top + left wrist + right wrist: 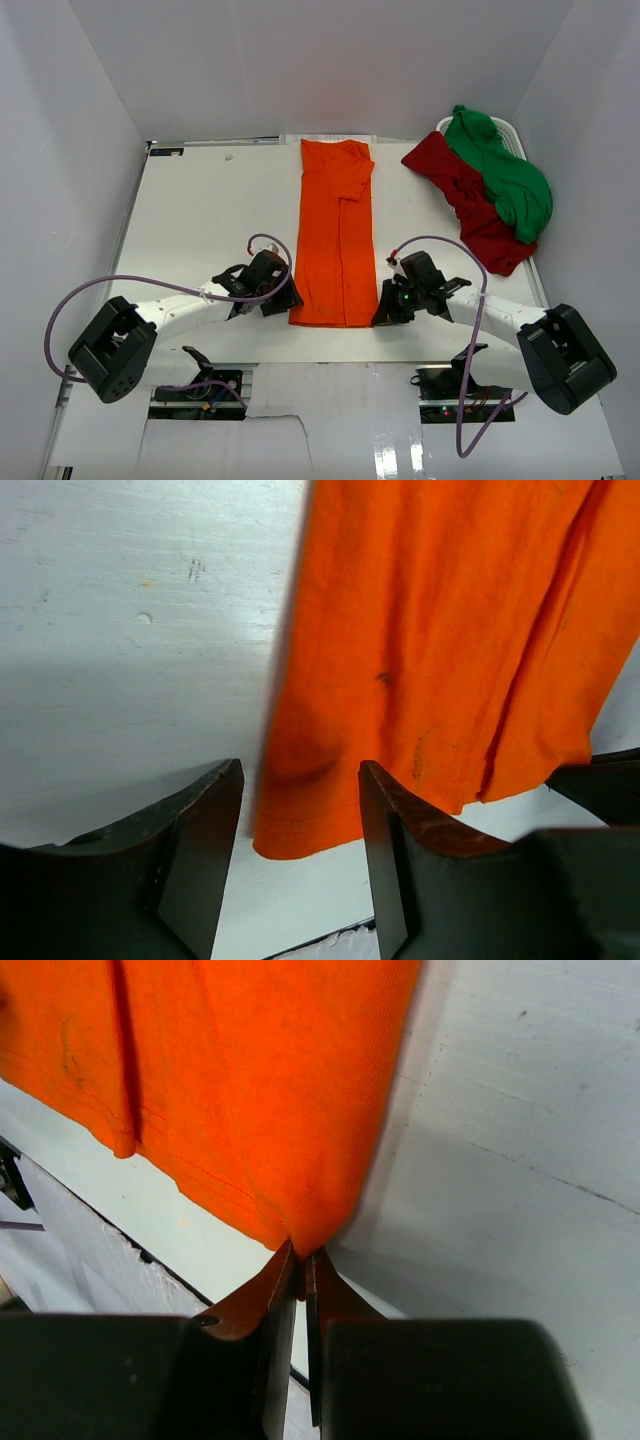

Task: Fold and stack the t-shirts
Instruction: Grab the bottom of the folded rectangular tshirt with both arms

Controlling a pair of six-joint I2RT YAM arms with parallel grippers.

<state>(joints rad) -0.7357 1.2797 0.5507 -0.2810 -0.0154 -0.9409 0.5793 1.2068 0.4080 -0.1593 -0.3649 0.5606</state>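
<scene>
The bright orange t-shirt (338, 235) lies folded into a long narrow strip down the middle of the table. My left gripper (284, 304) is open at its near left corner; in the left wrist view the corner of the orange t-shirt (300, 830) lies between my fingers (200, 850), not pinched. My right gripper (384, 314) is shut on the near right corner; the right wrist view shows the orange t-shirt (250, 1090) pinched at my fingertips (285, 1275). The dark red t-shirt (470, 205) and the green t-shirt (505, 170) lie crumpled together at the far right.
A white basket (510, 130) rim shows behind the crumpled shirts at the far right. White walls close in the table on three sides. The table's near edge (330, 362) runs a little nearer to me than both grippers.
</scene>
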